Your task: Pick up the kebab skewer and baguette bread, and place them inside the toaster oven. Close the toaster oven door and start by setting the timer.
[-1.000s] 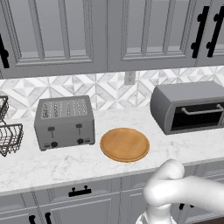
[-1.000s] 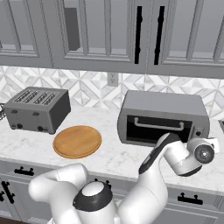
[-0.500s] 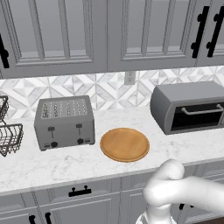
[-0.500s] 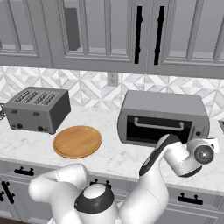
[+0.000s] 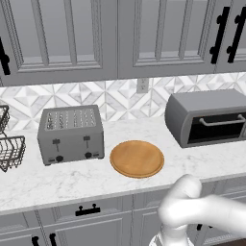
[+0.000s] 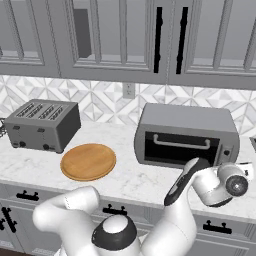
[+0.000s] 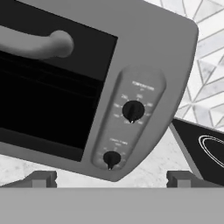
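Toaster oven, door shut.

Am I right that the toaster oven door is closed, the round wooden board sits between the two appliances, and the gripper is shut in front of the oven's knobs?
Not quite: the gripper is open, its fingertips spread wide apart in the hand view. The toaster oven door is closed, and the round wooden board does sit between the slot toaster and the toaster oven.
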